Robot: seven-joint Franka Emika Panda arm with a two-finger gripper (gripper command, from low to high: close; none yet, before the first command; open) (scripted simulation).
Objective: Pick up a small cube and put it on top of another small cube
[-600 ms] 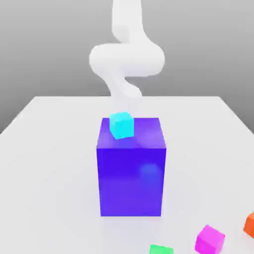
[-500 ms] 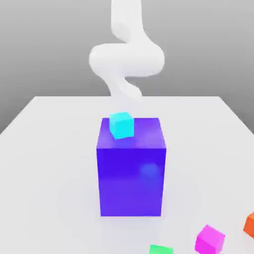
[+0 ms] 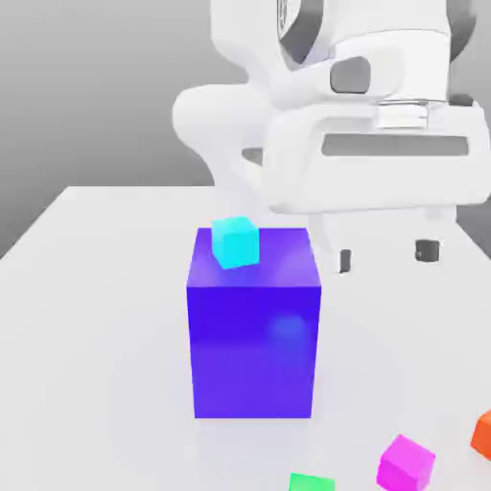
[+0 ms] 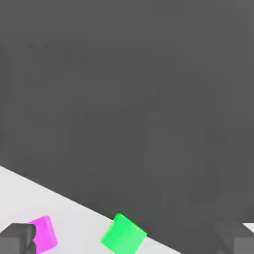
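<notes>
The small magenta cube [image 3: 406,462] lies on the white table near its front edge, towards the exterior view's right. A green small cube [image 3: 312,482] sits just to its left, and a cyan small cube [image 3: 236,241] rests on top of the big blue-violet block [image 3: 254,326]. My gripper [image 3: 385,255] hangs open and empty, high above the table, to the right of the block and well behind the magenta cube. In the hand view, the magenta cube [image 4: 43,234] lies beside one dark fingertip [image 4: 17,239], with the green cube [image 4: 123,234] between the two fingers.
An orange cube [image 3: 484,433] sits at the exterior view's right edge, near the magenta one. The tall blue-violet block stands in the middle of the table [image 3: 96,316]. The white arm rises behind it.
The hand and its fingers have swung into the exterior view at the upper right, where only the arm's rear links showed before. No cube has moved.
</notes>
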